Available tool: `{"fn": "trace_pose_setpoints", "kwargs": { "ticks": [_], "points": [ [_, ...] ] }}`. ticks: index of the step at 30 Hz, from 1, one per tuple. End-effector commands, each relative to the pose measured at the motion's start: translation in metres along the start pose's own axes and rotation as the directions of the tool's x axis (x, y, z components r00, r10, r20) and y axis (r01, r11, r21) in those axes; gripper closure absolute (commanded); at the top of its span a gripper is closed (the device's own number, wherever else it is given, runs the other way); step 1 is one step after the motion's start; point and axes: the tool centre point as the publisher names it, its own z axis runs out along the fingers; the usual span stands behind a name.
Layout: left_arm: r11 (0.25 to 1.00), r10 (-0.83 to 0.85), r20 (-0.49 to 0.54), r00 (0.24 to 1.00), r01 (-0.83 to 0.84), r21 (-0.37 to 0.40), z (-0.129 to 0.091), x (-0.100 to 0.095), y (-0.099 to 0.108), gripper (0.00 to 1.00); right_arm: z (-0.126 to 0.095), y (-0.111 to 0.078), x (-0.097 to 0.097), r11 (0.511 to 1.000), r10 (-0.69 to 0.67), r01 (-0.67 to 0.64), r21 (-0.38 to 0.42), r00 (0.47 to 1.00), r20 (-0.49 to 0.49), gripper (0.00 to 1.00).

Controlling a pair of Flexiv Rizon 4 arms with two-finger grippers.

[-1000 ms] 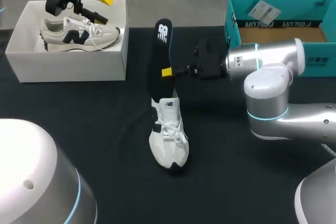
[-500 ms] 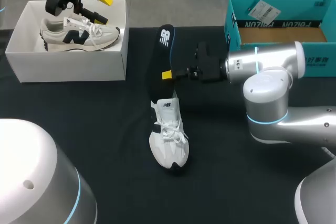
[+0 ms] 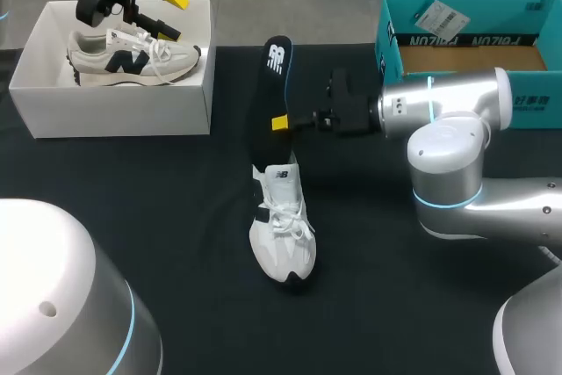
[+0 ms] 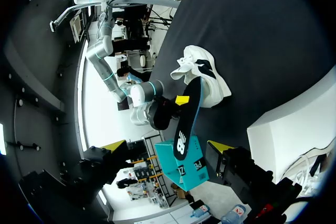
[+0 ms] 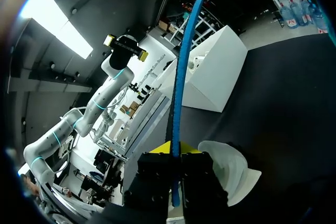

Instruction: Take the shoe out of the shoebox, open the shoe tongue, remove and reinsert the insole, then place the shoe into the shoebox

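A white shoe (image 3: 281, 221) lies on the black table, toe toward the front edge. A black insole (image 3: 268, 98) stands nearly upright out of its heel opening, and my right gripper (image 3: 281, 121) is shut on the insole's edge. In the right wrist view the insole's blue edge (image 5: 184, 77) runs up from between the gripper (image 5: 176, 153), with the shoe (image 5: 231, 169) beside it. My left gripper (image 3: 171, 13) hangs open and empty above the white shoebox (image 3: 114, 107). From the left wrist the shoe (image 4: 202, 74) and insole (image 4: 188, 116) lie far ahead of the left gripper (image 4: 167, 148).
A second, grey-white shoe (image 3: 132, 57) lies inside the white shoebox at the back left. A teal cardboard box (image 3: 465, 28) stands at the back right, behind my right arm (image 3: 448, 129). Black tabletop (image 3: 176, 217) surrounds the white shoe.
The insole's top has tipped slightly to the right in the right gripper. The left arm has not moved.
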Motion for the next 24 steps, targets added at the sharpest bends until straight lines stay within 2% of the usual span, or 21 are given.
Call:
{"fn": "trace_pose_setpoints", "kwargs": {
  "ticks": [1, 13, 18, 24],
  "points": [
    [1.000, 0.001, -0.002, 1.000, -0.001, 0.003, -0.001, 0.000, 0.000, 0.00, 0.000, -0.001, 0.001, 1.000, 0.002, -0.002, 0.002, 1.000, 0.004, 1.00],
    [1.000, 0.001, -0.002, 1.000, -0.001, 0.003, -0.001, 0.000, 0.000, 0.00, -0.001, -0.001, -0.006, 1.000, 0.005, -0.005, 0.020, 1.000, -0.012, 1.00],
    [1.000, 0.001, -0.002, 1.000, -0.001, 0.003, -0.001, 0.000, 0.000, 0.00, -0.007, -0.004, -0.010, 1.000, 0.007, -0.008, -0.014, 0.999, -0.031, 1.00],
    [1.000, 0.001, -0.002, 1.000, -0.001, 0.003, -0.001, 0.000, 0.000, 0.00, -0.006, 0.003, -0.013, 1.000, -0.002, 0.002, -0.008, 1.000, -0.025, 1.00]
  ]
}}
